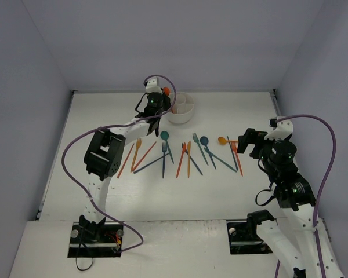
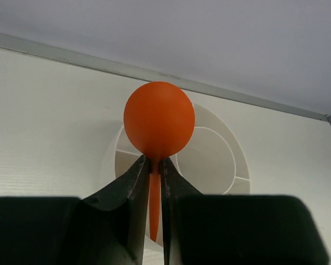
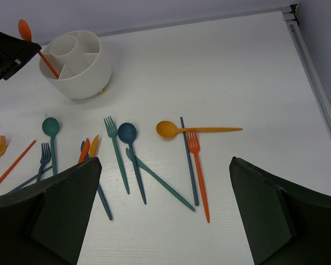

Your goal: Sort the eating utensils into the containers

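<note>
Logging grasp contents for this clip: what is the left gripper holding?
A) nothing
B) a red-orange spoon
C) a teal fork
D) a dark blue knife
B: the left gripper is shut on the handle of the red-orange spoon, bowl end up, above the white cup.

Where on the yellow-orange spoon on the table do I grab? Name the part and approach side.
Take the yellow-orange spoon by its bare handle end, clear of the dark blue utensil and red-orange fork. Come straight down, jaws across the handle: it lies flat, and those two crowd the bowl end.
</note>
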Tool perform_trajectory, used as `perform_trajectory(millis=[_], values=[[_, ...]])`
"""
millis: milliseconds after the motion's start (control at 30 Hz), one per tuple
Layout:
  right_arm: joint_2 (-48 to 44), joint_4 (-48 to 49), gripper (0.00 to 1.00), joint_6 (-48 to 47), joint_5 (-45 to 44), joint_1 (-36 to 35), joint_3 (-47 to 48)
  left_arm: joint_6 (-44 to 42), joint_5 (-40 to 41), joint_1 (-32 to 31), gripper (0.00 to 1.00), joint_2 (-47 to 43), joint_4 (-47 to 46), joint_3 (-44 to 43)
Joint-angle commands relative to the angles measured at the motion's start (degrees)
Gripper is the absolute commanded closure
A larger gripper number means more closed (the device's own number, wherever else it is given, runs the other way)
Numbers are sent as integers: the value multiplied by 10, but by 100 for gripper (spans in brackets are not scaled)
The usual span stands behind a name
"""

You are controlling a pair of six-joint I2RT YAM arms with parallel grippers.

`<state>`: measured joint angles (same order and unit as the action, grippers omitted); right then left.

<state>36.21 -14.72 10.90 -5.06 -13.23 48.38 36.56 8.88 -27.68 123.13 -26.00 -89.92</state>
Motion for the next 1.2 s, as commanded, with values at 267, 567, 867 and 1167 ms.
perform_trajectory(millis=[267, 567, 867, 1167], values=[[2, 32, 0, 4, 1, -6, 4, -8, 3, -4, 68, -65, -41, 23], [1, 31, 0, 3, 1, -6, 9, -26, 6, -8, 55, -138, -9, 65], [1, 30, 0, -6, -12, -7, 10, -30, 8, -11, 52, -232, 308, 27], [9, 30, 0, -8, -14, -6, 8, 51, -27, -62, 53, -218, 537, -18]])
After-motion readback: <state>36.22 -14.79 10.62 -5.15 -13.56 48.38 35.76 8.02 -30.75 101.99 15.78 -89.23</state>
